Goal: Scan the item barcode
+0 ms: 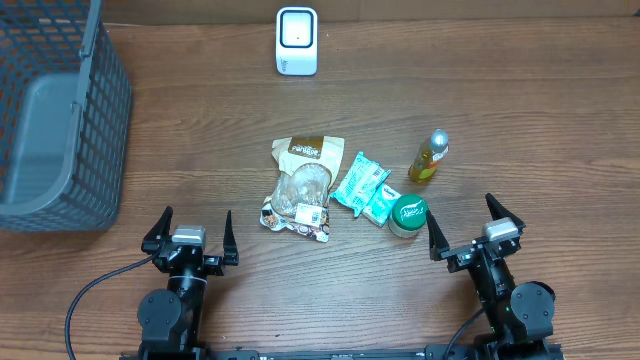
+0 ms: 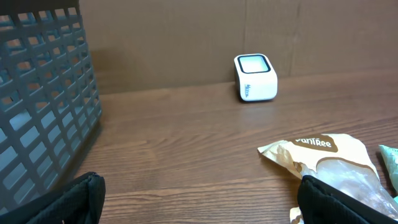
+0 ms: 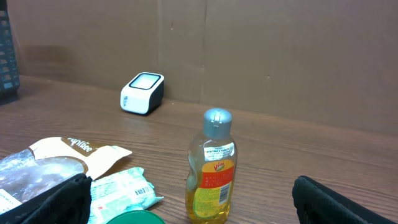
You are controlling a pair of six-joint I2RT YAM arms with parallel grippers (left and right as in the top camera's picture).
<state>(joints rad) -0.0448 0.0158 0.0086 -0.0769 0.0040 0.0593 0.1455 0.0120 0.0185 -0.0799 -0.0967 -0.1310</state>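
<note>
Left gripper (image 1: pixel 195 224) jaws spread wide, nothing held, sits at the near table edge. Right gripper (image 1: pixel 465 222) also wide apart, empty, one finger just beside the green-lidded tub (image 1: pixel 408 214). Items lie mid-table: snack bag (image 1: pixel 303 190), teal packets (image 1: pixel 365 188) between bag and tub, upright yellow bottle (image 1: pixel 429 156). White scanner (image 1: pixel 297 41) stands at the far edge, well apart from them. Grey basket (image 1: pixel 60 120) far left.

On the tabletop (image 1: pixel 520 90), the basket (image 1: pixel 60 110) stands at the far left and the scanner (image 1: pixel 297 41) sits alone at the back, near the middle. The snack bag (image 1: pixel 300 187) lies in the centre with two small packets (image 1: pixel 365 187) side by side just to its right. A round tub (image 1: pixel 408 214) sits at the packets' front right, and the bottle (image 1: pixel 429 155) stands just behind the tub
</note>
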